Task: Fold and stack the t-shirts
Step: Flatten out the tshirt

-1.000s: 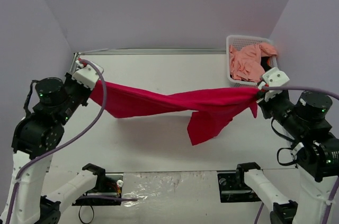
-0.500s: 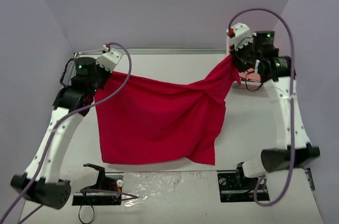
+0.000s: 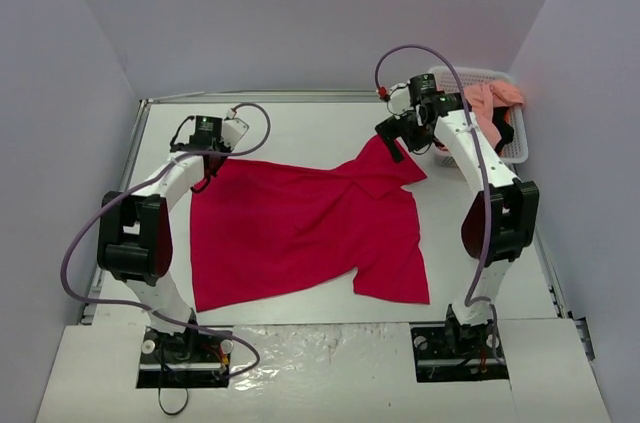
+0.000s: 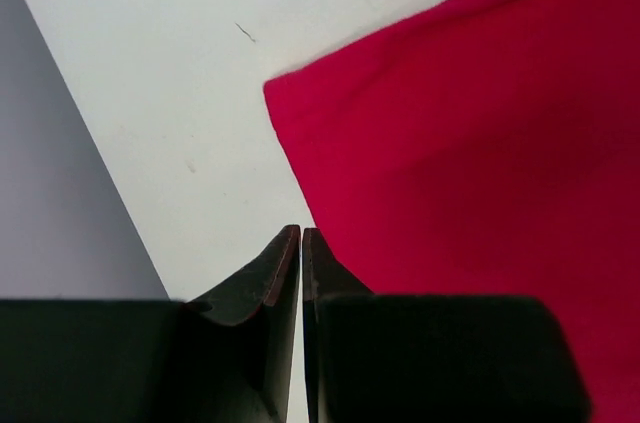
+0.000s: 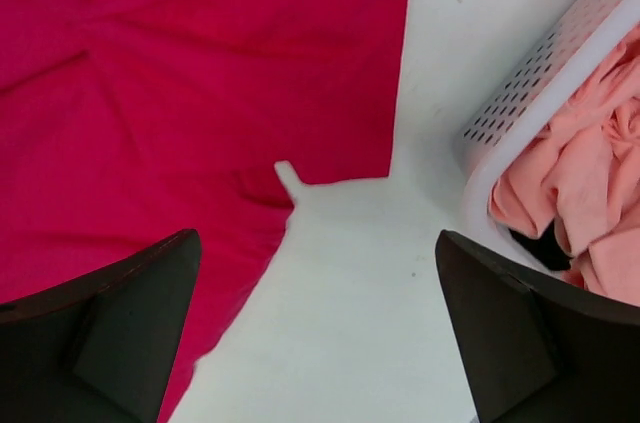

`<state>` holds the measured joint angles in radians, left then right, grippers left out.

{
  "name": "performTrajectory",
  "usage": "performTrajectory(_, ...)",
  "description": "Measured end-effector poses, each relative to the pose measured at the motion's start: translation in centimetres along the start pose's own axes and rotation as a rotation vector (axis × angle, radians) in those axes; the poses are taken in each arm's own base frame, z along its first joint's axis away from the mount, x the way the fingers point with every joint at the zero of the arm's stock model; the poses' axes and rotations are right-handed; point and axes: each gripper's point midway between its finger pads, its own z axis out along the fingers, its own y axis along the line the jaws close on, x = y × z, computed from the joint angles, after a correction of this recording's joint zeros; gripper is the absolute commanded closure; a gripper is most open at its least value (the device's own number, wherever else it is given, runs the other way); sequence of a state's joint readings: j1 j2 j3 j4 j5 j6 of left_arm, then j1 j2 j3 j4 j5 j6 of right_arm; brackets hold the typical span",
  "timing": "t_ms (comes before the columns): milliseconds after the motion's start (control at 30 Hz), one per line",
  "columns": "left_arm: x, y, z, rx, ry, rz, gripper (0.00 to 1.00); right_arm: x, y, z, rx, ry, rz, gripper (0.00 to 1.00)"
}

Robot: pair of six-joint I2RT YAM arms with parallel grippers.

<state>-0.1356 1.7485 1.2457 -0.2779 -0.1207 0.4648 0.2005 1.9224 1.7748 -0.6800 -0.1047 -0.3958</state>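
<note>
The crimson t-shirt (image 3: 300, 228) lies spread on the white table, with folds near its far right corner. My left gripper (image 3: 212, 146) sits low at the shirt's far left corner. In the left wrist view its jaws (image 4: 302, 233) are shut, and the edge of the crimson cloth (image 4: 480, 143) runs right into the fingertips. My right gripper (image 3: 397, 146) hovers over the shirt's far right corner. It (image 5: 318, 238) is wide open over bare table, with the crimson cloth (image 5: 200, 73) just beyond. The salmon pink t-shirt (image 3: 485, 108) and a bit of black garment (image 3: 503, 130) lie crumpled in the basket.
The white lattice basket (image 3: 450, 74) stands at the far right corner, its wall (image 5: 520, 113) close to my right gripper's right finger. Pink cloth (image 5: 580, 183) and black cloth (image 5: 540, 248) show inside it. Grey walls close in the table on three sides.
Both arms swung out and lowered the crimson t-shirt from hanging stretched between them to lying flat. The right gripper opened and let go of its corner.
</note>
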Motion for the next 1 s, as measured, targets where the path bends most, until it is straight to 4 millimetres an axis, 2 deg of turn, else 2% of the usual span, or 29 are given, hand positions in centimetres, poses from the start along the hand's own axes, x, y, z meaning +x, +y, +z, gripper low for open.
performTrajectory(100,-1.1,0.8,-0.6,-0.026,-0.044,-0.008,0.95,0.1,1.4,-2.7,-0.016,-0.045,-0.039,0.06)
performTrajectory(200,-1.6,1.3,-1.4,-0.046,-0.079,-0.017,0.95,0.1,2.9,-5.1,-0.040,-0.099,-0.081,0.24)
performTrajectory(233,-1.5,1.3,-1.7,-0.049,-0.084,-0.018,0.94,0.0,3.4,-5.5,-0.053,-0.110,-0.098,0.40)
performTrajectory(300,-1.2,1.1,-2.2,-0.045,-0.089,-0.019,0.89,0.2,4.8,-5.3,-0.084,-0.110,-0.130,0.50)
performTrajectory(333,-1.1,1.0,-2.4,-0.041,-0.092,-0.018,0.86,0.6,5.6,-4.9,-0.104,-0.098,-0.145,0.54)
performTrajectory(400,-0.7,0.7,-2.8,-0.032,-0.096,-0.016,0.85,1.5,7.1,-3.6,-0.143,-0.058,-0.172,0.55)
performTrajectory(633,2.0,-1.1,-3.4,0.004,-0.069,-0.007,0.84,5.4,11.4,2.8,-0.272,0.132,-0.228,0.45)
performTrajectory(867,4.0,-2.5,-2.8,0.029,-0.028,0.001,0.84,7.7,12.9,6.3,-0.318,0.239,-0.249,0.44)
performTrajectory(1000,3.9,-2.5,-2.7,0.026,-0.033,0.000,0.84,8.1,13.0,7.6,-0.321,0.264,-0.255,0.55)
